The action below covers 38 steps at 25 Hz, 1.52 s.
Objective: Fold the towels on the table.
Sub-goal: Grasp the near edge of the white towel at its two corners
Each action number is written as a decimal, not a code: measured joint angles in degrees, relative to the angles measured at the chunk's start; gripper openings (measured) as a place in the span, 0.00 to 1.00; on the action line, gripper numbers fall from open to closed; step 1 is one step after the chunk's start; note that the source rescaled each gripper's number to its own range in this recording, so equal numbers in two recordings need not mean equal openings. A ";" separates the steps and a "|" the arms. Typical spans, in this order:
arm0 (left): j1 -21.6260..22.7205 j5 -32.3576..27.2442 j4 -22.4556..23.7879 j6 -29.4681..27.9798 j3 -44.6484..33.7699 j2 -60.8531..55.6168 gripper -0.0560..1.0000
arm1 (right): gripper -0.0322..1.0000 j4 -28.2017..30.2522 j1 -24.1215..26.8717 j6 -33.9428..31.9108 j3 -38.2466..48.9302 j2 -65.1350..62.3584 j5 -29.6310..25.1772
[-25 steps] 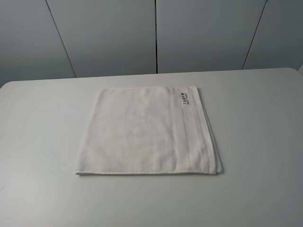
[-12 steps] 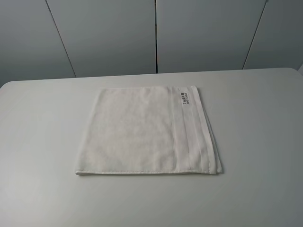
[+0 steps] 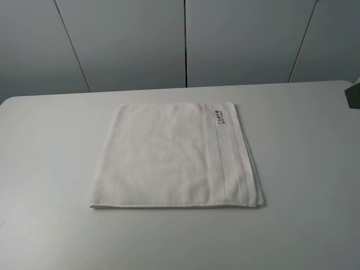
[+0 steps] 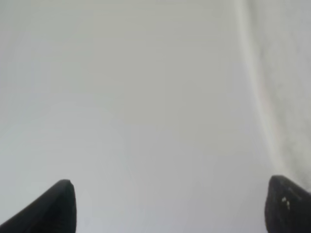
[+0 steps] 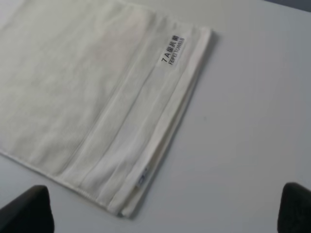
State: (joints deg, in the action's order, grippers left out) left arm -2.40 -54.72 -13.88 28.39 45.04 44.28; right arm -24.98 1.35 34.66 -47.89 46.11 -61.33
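Note:
The white towel (image 3: 171,154) lies flat, folded into a rough square, on the middle of the white table (image 3: 50,169). Its woven band (image 3: 225,157) runs along the right side, with the dark-printed label (image 3: 219,118) at the far right corner. The right wrist view shows the towel (image 5: 73,73), its label (image 5: 173,50) and my right gripper (image 5: 160,208), open, empty and above the table beside the banded edge. The left wrist view shows my left gripper (image 4: 172,208), open and empty over bare table, with a blurred towel edge (image 4: 291,73) to one side.
A grey panelled wall (image 3: 129,39) stands behind the table's far edge. A dark part of the right arm (image 3: 354,94) shows at the right edge of the exterior view. Bare tabletop surrounds the towel on all sides.
A dark part of the right arm has come into view at the right edge of the exterior view. The towel has not moved.

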 joint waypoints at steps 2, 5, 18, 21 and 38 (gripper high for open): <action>-0.75 0.60 -4.79 6.47 0.98 5.05 1.00 | 1.00 -1.19 -1.93 4.10 -1.80 4.71 -0.11; -3.36 1.32 -7.48 13.76 2.46 12.54 1.00 | 1.00 -1.44 -6.27 9.48 -3.40 10.89 -0.19; -30.32 3.75 8.44 23.85 8.93 39.44 1.00 | 1.00 5.29 -21.92 20.02 -4.83 33.62 -0.09; -32.04 4.20 11.07 23.29 8.93 44.68 1.00 | 1.00 10.75 -25.82 20.17 -4.92 37.26 -0.09; -38.44 7.24 14.88 23.69 9.05 58.12 1.00 | 1.00 16.58 -33.24 20.18 -3.41 50.43 9.53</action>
State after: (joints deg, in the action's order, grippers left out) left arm -40.83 -47.47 1.00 52.09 54.09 102.40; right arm -8.40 -31.89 54.84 -51.29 96.54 -51.80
